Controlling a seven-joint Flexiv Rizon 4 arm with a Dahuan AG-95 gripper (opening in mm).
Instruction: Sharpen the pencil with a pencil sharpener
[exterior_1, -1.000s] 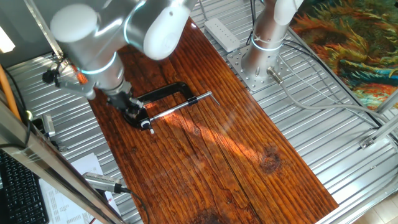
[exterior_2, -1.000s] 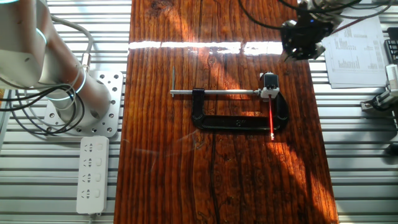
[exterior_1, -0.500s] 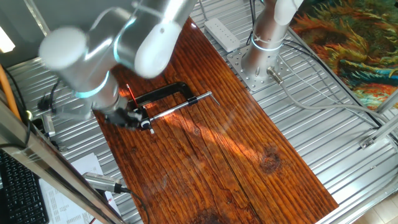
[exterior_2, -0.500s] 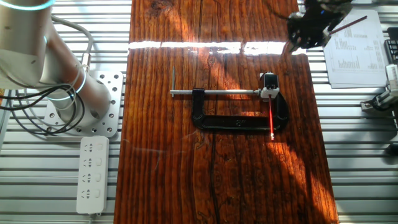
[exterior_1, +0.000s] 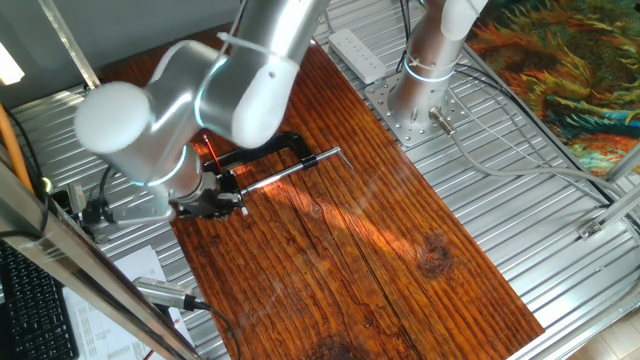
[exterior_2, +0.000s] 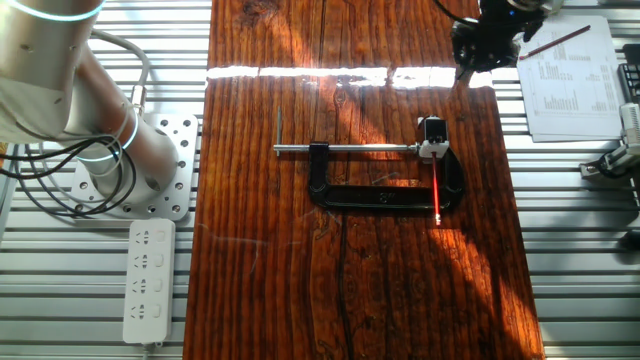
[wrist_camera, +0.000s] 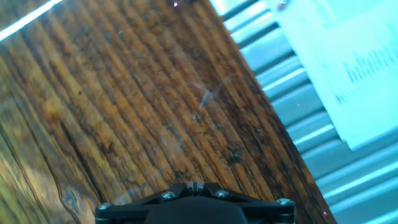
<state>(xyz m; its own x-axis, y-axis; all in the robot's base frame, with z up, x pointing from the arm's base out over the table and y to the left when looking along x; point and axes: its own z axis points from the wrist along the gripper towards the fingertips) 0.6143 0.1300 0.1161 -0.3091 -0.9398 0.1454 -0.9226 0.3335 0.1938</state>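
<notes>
The pencil (exterior_2: 437, 195), a thin red stick, reaches over the frame of a black C-clamp (exterior_2: 385, 192) on the wooden board. Its tip is stuck in the pencil sharpener (exterior_2: 433, 130), a small black lump with a pale piece, at the end of the clamp's silver rod. In one fixed view the pencil (exterior_1: 210, 150) shows beside my arm. My gripper (exterior_2: 478, 48) hovers past the sharpener, over the board's long side edge, apart from both. In the hand view the gripper (wrist_camera: 196, 186) is shut and empty over bare wood; pencil and sharpener are out of that view.
A printed paper sheet (exterior_2: 570, 80) lies on the ribbed metal table just beyond the board's edge, also in the hand view (wrist_camera: 348, 56). A second arm's base (exterior_2: 150, 165) and a white power strip (exterior_2: 148, 278) stand on the other side of the board.
My arm has swung and the wrist has turned; the hand shifted a little along the board's long side edge. The pencil, sharpener and clamp have not moved.
</notes>
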